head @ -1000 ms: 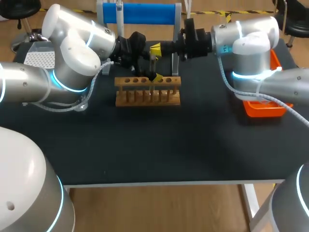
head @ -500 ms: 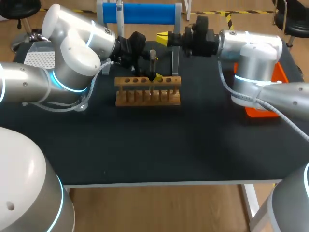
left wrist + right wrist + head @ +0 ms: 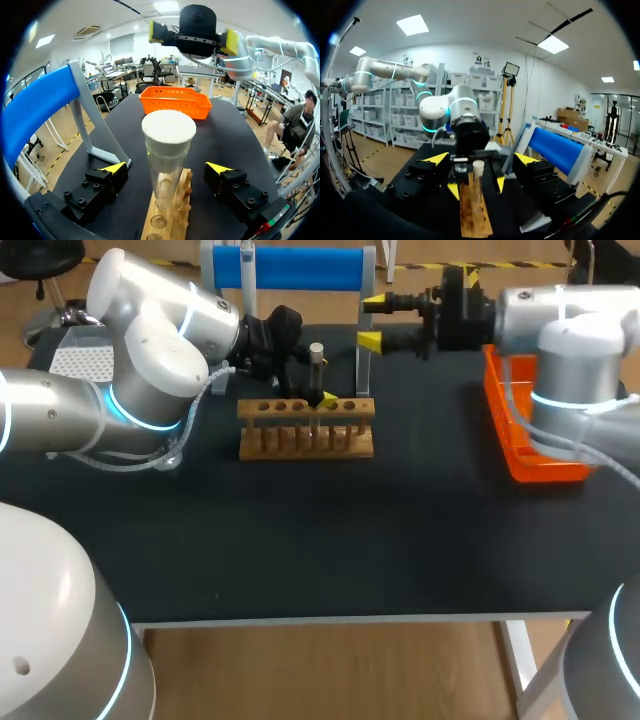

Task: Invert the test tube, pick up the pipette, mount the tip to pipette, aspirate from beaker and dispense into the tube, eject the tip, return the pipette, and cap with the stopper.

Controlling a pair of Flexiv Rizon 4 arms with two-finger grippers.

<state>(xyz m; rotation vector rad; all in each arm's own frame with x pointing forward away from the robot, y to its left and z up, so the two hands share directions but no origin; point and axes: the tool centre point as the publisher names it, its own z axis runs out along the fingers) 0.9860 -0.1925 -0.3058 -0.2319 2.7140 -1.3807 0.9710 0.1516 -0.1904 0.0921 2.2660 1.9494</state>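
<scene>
Fingers of left gripper (image 3: 167, 168) spread wide, flanking tube (image 3: 163, 184), not touching. Tube upright in rack (image 3: 305, 430), stopper (image 3: 168, 131) on top. Right gripper (image 3: 370, 322) fingers wide apart, beside blue stand (image 3: 290, 268), apart from rack.

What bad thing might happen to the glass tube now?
The tube stands in the rack between the open fingers of the left gripper; a sideways pull might knock it over. The right gripper hangs close to the post of the blue stand and might bump it.
</scene>
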